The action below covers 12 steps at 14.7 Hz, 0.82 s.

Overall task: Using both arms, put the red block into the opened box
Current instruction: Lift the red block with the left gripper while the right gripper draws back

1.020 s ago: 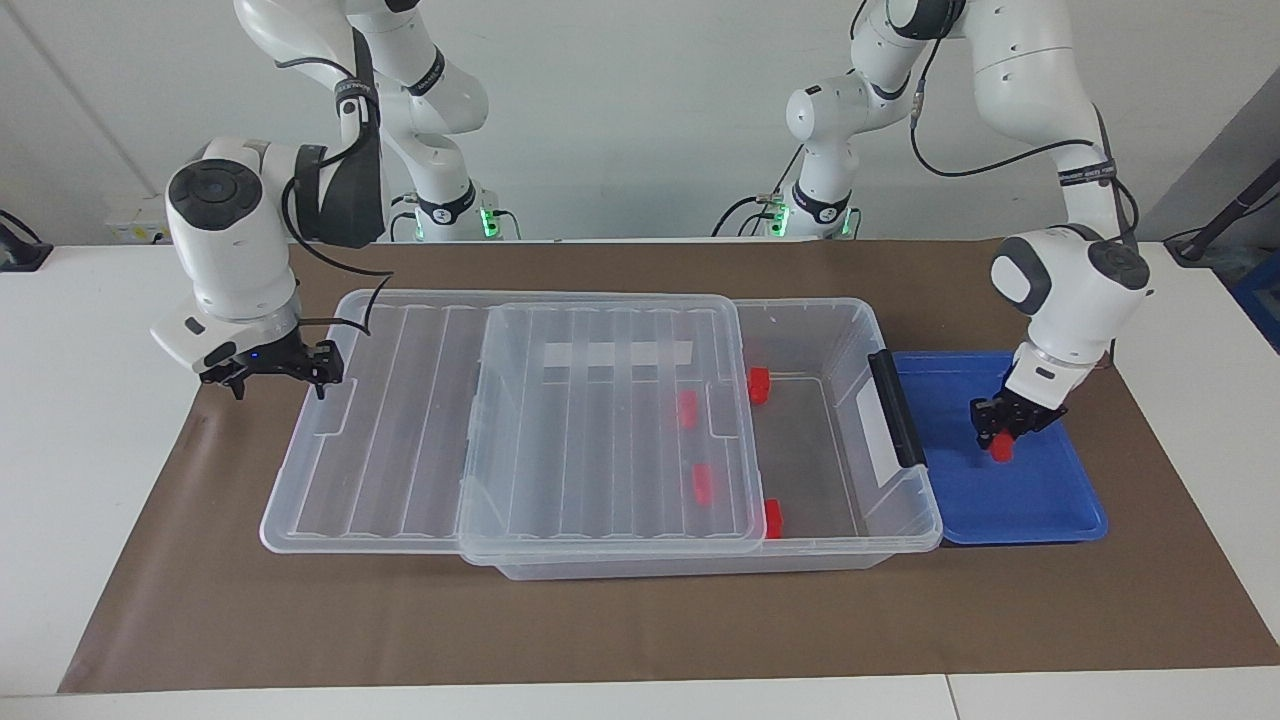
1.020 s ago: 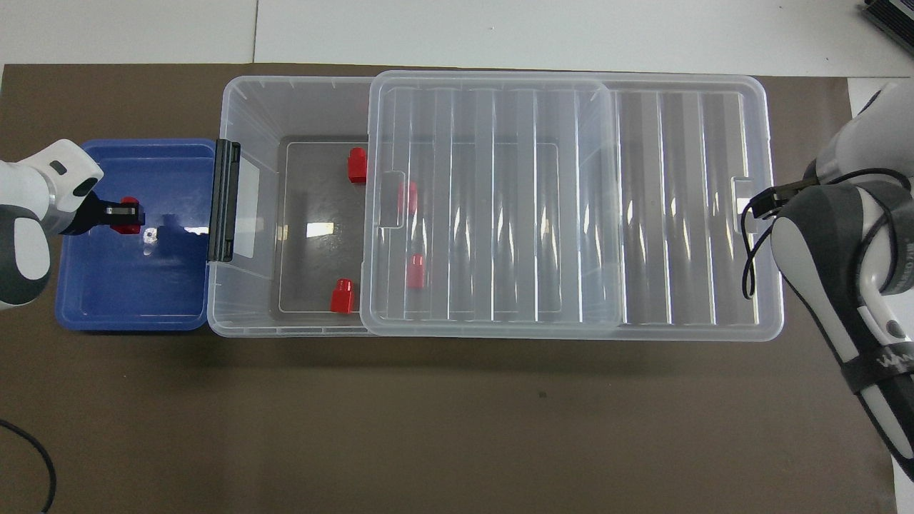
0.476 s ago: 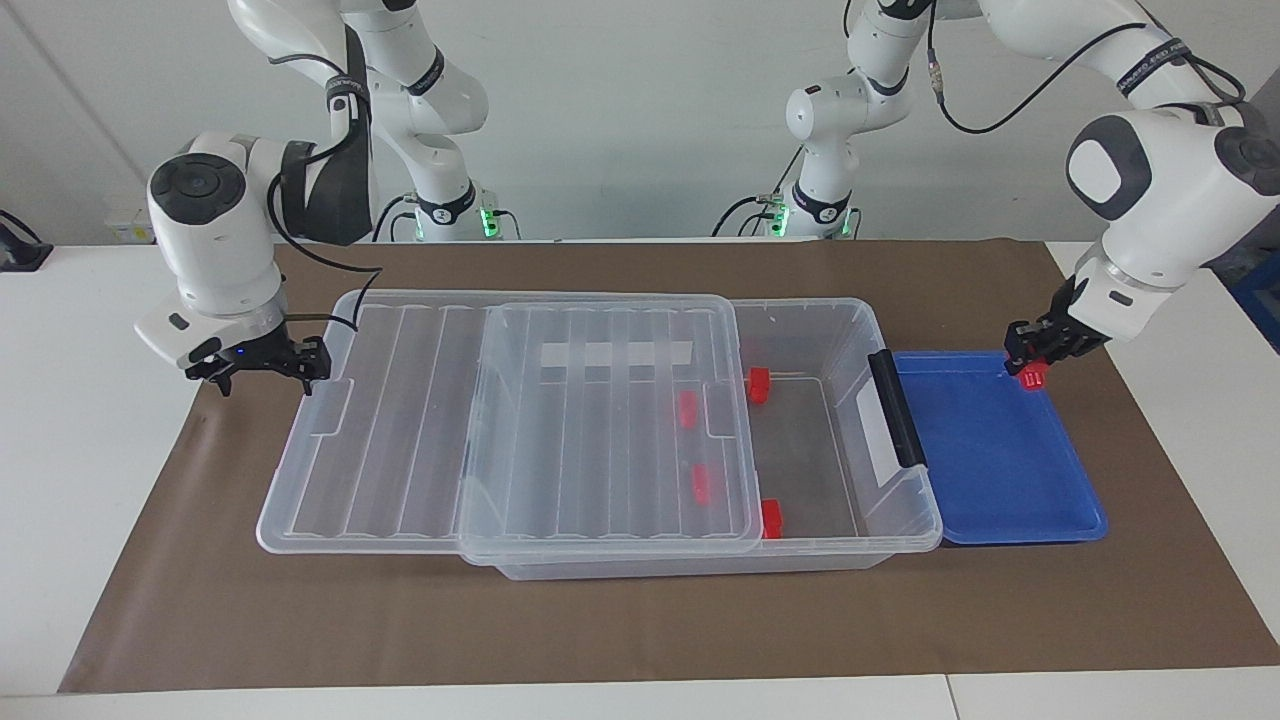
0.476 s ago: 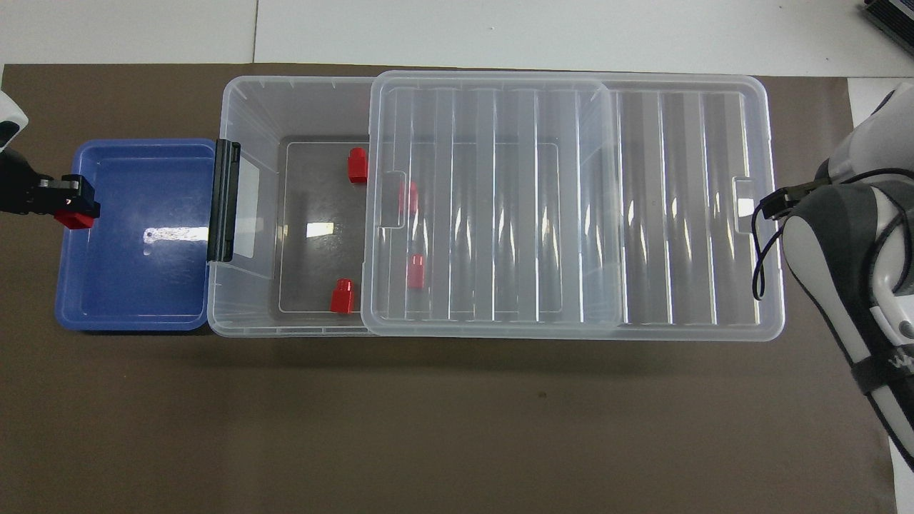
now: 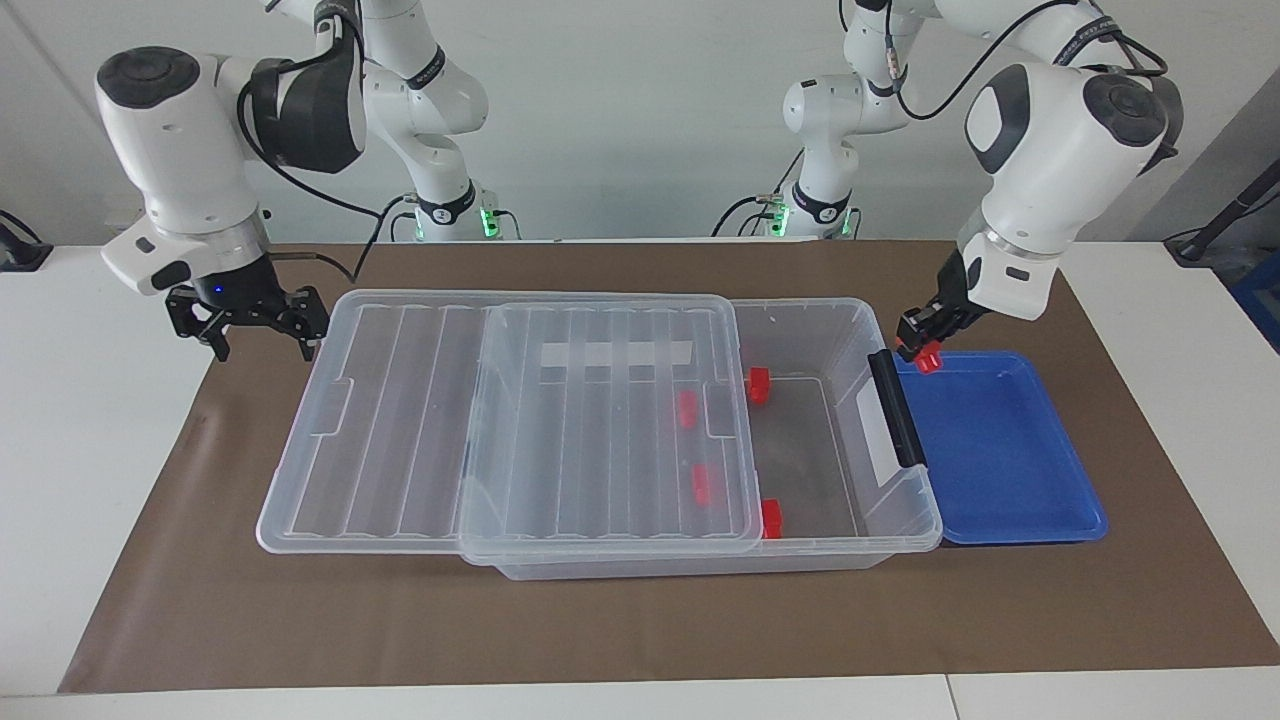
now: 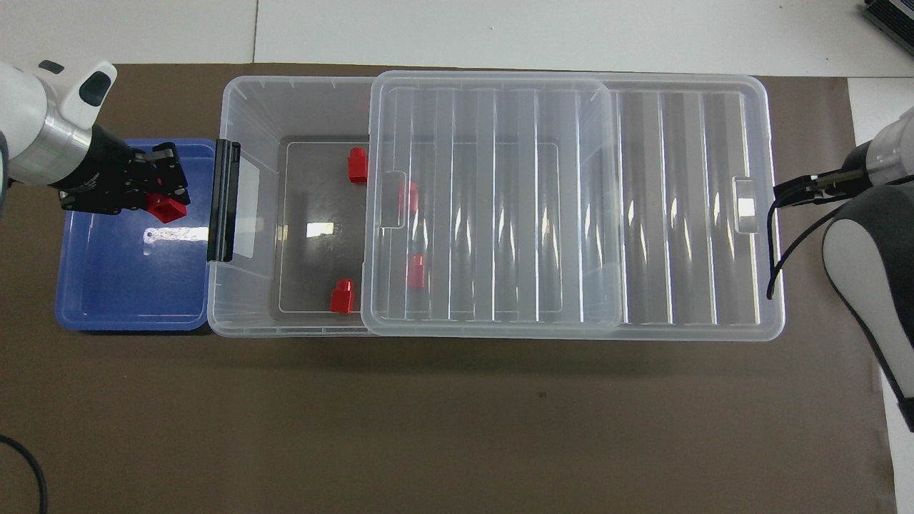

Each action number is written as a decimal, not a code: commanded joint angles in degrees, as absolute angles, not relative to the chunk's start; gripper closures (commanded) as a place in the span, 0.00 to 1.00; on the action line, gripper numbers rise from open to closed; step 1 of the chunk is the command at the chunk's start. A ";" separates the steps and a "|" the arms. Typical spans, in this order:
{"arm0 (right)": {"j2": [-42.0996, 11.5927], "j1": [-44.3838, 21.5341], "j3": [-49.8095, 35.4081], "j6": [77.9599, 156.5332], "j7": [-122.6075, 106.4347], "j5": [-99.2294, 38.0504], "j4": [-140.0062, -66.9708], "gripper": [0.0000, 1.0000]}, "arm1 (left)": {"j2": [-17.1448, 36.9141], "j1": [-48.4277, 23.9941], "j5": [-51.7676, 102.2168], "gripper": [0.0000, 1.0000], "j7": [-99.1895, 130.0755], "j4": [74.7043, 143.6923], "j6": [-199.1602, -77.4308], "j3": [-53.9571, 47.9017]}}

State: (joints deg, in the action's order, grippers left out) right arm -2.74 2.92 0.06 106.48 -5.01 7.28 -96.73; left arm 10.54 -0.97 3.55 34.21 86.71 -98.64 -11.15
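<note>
White counter [image 5: 60, 420], brown mat [image 5: 640, 620]. Red block [image 5: 929, 357] is gripped in the left gripper [image 5: 921, 345] fingers, in the air over the blue tray [image 5: 1010, 500] edge just beside the box's black handle [image 5: 896, 408]. Box [image 5: 850, 325] lid [image 5: 500, 420] is slid toward the right arm's end; four red blocks [image 6: 342, 296] inside. Right gripper [image 5: 262, 335], fingers open and empty, hangs at 3 o'clock off the lid.
</note>
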 commanded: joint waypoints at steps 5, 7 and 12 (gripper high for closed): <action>-0.35 4.13 -0.26 94.42 7.36 2.47 -92.64 0.00 | 5.36 -7.72 -0.25 1.00 38.94 104.23 -116.27 -10.46; 0.17 4.31 -0.09 93.52 8.26 0.01 -93.25 0.00 | 5.80 -9.22 -2.63 1.00 38.94 106.24 -118.29 -10.46; 0.88 3.60 -0.44 92.37 8.26 0.09 -94.04 0.00 | 8.43 -10.63 -5.79 1.00 38.85 110.92 -126.64 -10.46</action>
State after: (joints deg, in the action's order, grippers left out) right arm -0.12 3.34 -0.01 93.14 7.38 1.27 -93.33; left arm 8.06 -9.47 -3.47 38.18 108.80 -123.66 -11.26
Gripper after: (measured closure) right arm 0.000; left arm 0.656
